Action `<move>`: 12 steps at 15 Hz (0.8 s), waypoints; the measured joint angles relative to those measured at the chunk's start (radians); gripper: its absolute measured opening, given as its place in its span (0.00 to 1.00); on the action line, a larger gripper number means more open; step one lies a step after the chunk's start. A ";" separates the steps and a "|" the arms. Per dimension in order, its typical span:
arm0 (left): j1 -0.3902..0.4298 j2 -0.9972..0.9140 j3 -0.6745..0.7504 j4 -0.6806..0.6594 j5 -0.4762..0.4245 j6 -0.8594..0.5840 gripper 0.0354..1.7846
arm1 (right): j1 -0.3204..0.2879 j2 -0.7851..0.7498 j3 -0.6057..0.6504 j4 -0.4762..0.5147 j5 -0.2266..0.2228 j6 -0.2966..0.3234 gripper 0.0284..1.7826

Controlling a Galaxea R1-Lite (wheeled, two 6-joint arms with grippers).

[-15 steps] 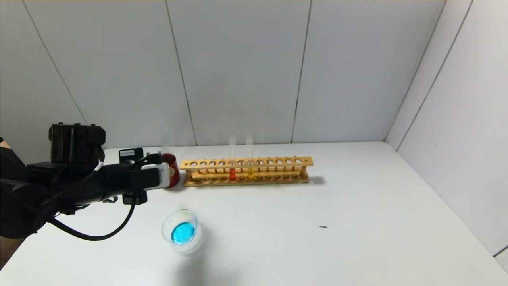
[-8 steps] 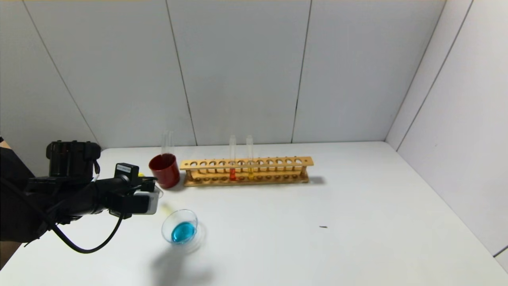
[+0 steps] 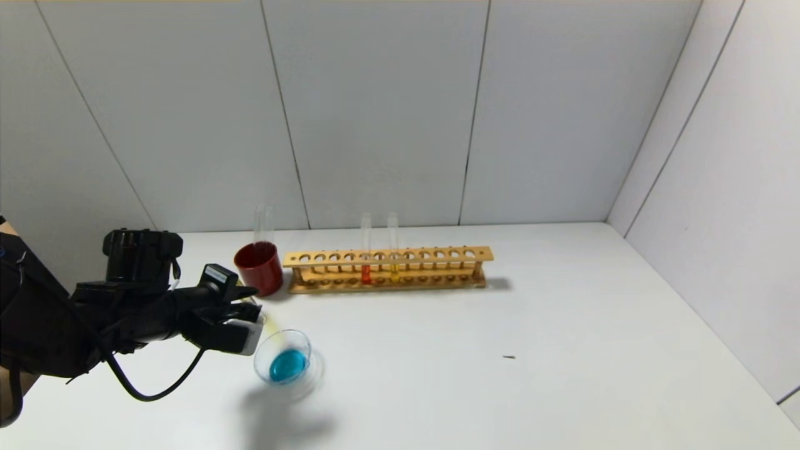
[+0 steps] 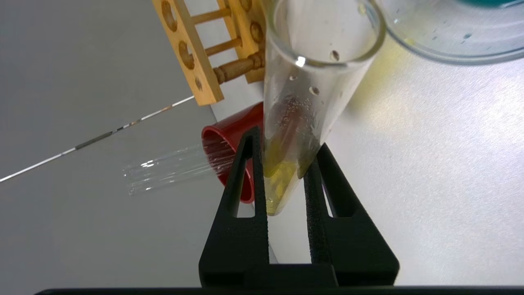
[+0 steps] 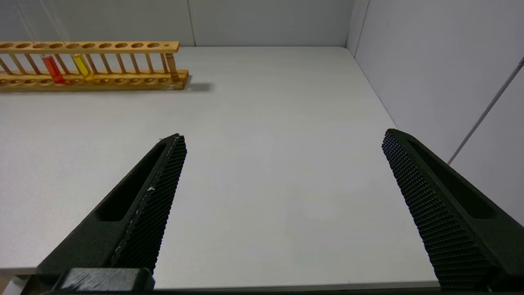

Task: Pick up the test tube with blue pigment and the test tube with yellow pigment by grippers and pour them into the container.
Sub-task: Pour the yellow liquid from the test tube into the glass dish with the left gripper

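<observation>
My left gripper point(image 3: 251, 323) is shut on the test tube with yellow pigment point(image 3: 272, 324) and holds it tilted, mouth still slightly up, at the rim of the container point(image 3: 299, 341). The container is a clear glass dish with blue liquid in it. In the left wrist view the black fingers point(image 4: 249, 172) clamp the tube point(image 4: 311, 82) near its rounded bottom, where yellow liquid sits, and its open mouth is beside the dish rim point(image 4: 446, 57). No tube with blue liquid shows. My right gripper point(image 5: 284, 135) is open and empty over bare table, out of the head view.
A dark red cup point(image 3: 258, 267) with an empty clear tube point(image 3: 264, 224) stands behind the left gripper. A wooden rack point(image 3: 437, 255) to its right holds a red-orange tube point(image 3: 366, 250) and a yellow-orange tube point(image 3: 393, 250). White walls close the back and right.
My left gripper has moved from beside the red cup down and forward to the dish. The yellow tube in it has tilted toward the dish rim.
</observation>
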 joint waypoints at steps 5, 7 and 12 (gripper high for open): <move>-0.006 0.008 -0.009 -0.013 0.022 0.082 0.16 | 0.000 0.000 0.000 0.000 0.000 0.000 0.98; -0.007 0.019 -0.016 -0.019 0.030 0.132 0.16 | 0.000 0.000 0.000 0.000 0.000 0.000 0.98; -0.029 0.037 -0.025 -0.024 0.072 0.182 0.16 | 0.000 0.000 0.000 0.000 0.000 0.000 0.98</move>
